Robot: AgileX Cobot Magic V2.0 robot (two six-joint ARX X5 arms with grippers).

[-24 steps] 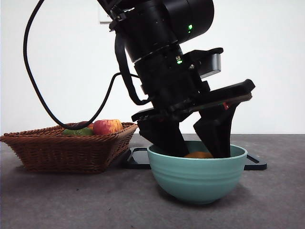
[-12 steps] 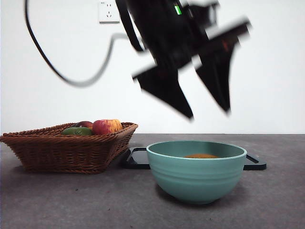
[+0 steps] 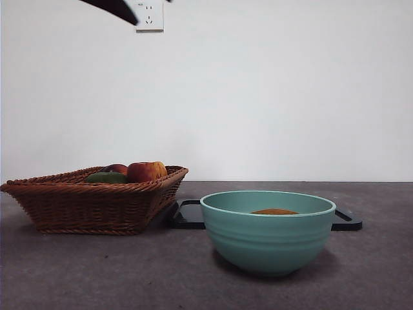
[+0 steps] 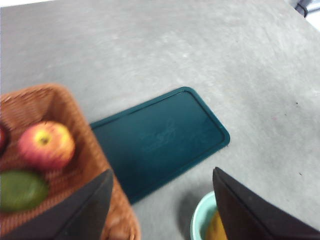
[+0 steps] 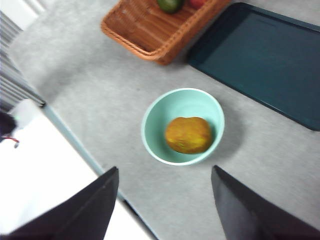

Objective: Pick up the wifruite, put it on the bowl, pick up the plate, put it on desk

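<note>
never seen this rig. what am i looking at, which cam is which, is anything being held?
It is a two-arm table robot; each arm ends in a two-jawed tool. One picture looks level across the desk; the other two come from cameras on each wrist, looking down past that arm's own jaws. On the desk: a teal bowl with the wifruite inside, a wicker basket holding an apple and a green fruit, and a dark flat tray. The left tool and right tool are both open, high above the desk. Nothing is held.
</note>
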